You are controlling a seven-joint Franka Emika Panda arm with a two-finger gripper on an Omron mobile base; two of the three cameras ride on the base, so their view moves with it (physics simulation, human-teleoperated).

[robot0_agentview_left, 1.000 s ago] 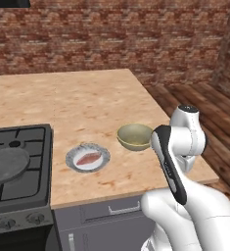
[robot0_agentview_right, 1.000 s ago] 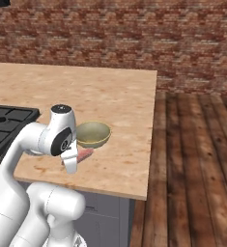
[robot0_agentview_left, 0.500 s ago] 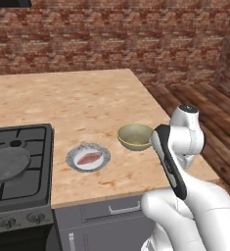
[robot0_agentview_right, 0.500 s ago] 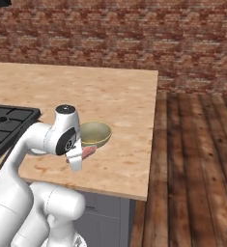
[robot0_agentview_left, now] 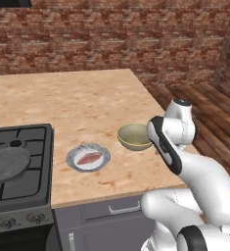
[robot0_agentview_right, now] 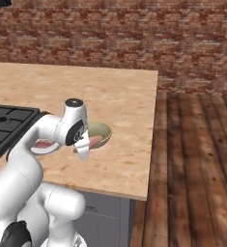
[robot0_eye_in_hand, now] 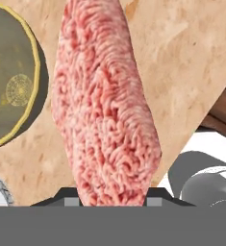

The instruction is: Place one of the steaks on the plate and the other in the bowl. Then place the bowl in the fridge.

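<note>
One steak lies flat on the small speckled plate near the counter's front edge. The second steak hangs between the fingers of my gripper, which is shut on it; it shows as a pink slab just in front of the bowl. The olive-tan bowl stands empty to the right of the plate, and its yellow rim lies left of the held steak in the hand view. The plate is partly hidden behind my arm. The fridge is out of view.
A black gas stove with a grey pan sits at the left. The counter ends at its right edge, beyond which lies wooden floor. A brick wall runs behind.
The gripper has carried the steak a little up and toward the bowl. Plate, bowl and the other steak have stayed put.
</note>
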